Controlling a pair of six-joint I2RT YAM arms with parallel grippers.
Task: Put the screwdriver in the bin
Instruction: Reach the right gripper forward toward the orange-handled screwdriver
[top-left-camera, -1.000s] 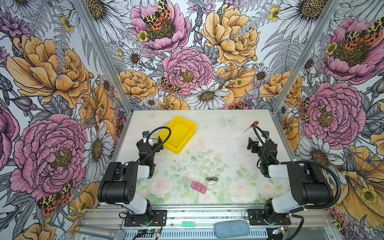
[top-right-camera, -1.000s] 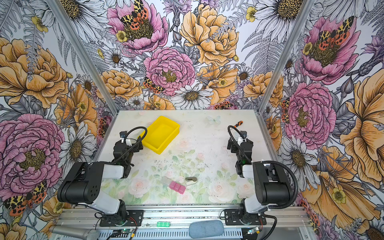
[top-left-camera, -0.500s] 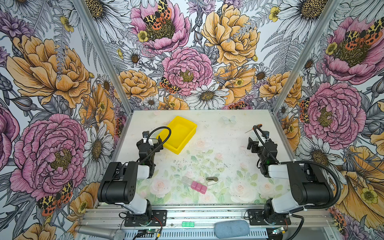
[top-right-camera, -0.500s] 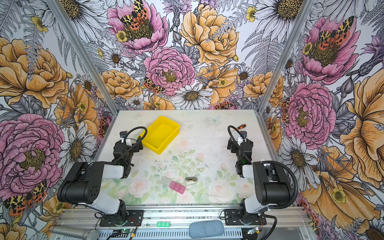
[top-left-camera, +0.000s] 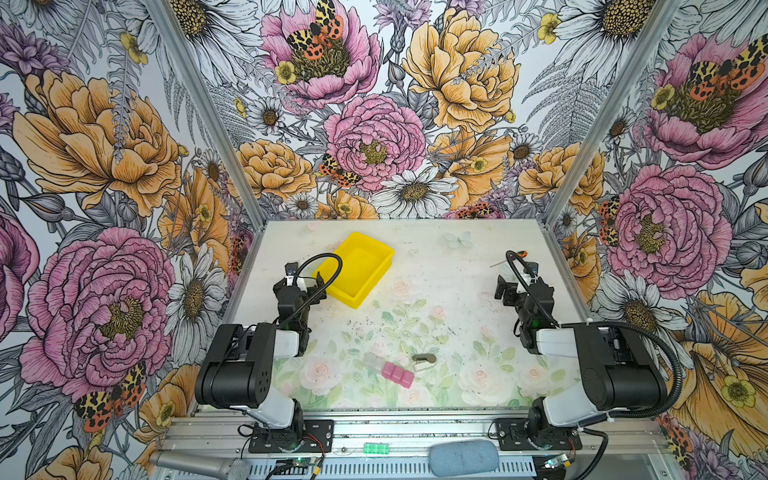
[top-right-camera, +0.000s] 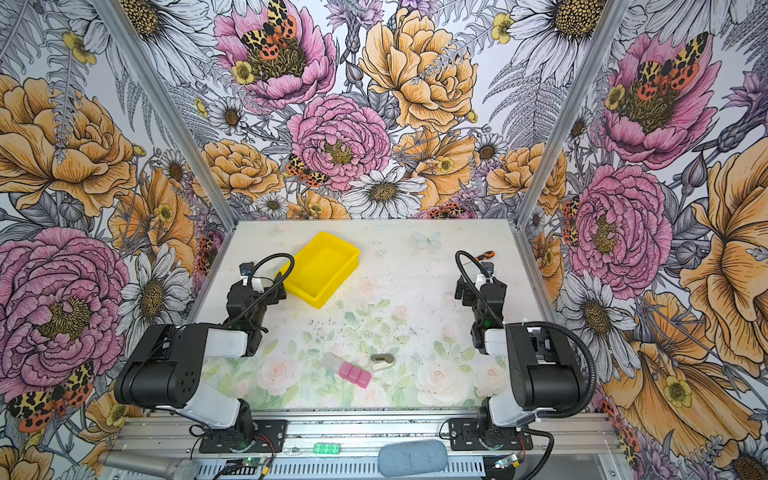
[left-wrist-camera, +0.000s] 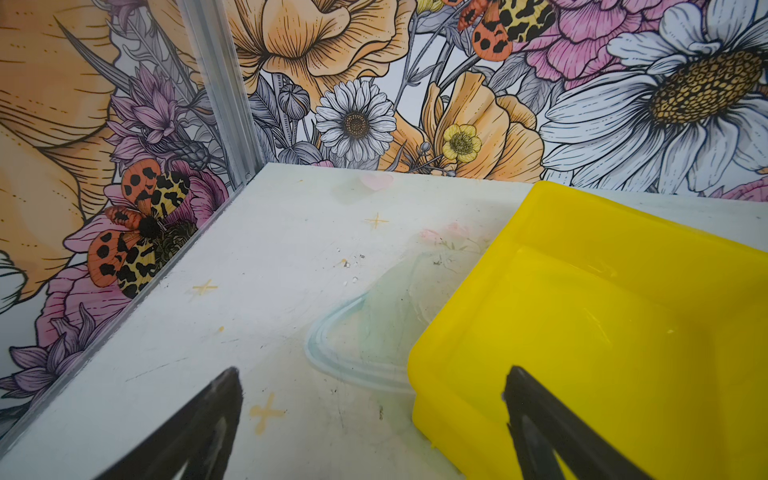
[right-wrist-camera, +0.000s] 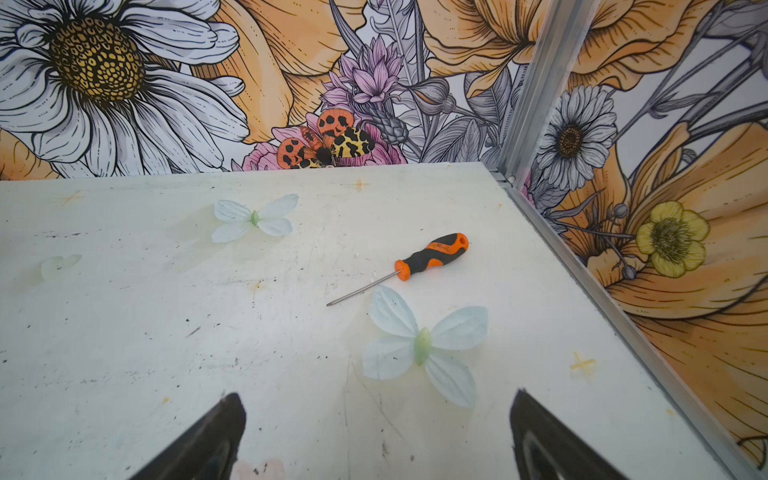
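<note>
Take the bin (top-left-camera: 374, 286) as your mark: it sits on the table (top-left-camera: 449, 291) towards the back on the left, turned corner-on, and in both top views its yellow floor is bare.

Your screwdriver (right-wrist-camera: 402, 269) is outside the bin; it lies flat on the table well to the bin's right, about level with it and close to the right-hand wall; in a top view (top-right-camera: 484, 255) part of it is hidden behind the right arm's cable. Its orange-and-black handle points away from the bin and its thin shaft points back towards the bin's side; nothing touches it.

Your right gripper (right-wrist-camera: 377, 397) hangs well to the bin's right with its jaws spread wide and nothing between them; in the right wrist view the screwdriver lies ahead of the fingers, clearly apart from both, beside a pale butterfly print (right-wrist-camera: 424, 351).

Your left gripper (left-wrist-camera: 372, 374) is just beside the bin, at its nearest left corner; its jaws also stand wide apart and grip nothing; in the left wrist view one finger (left-wrist-camera: 536, 415) shows in front of the bin's yellow wall, but you cannot tell from it whether they touch.

Nearer the front rail than the bin lie a pink block (top-left-camera: 397, 374) and a small grey piece (top-left-camera: 424, 360), both well apart from it.
</note>
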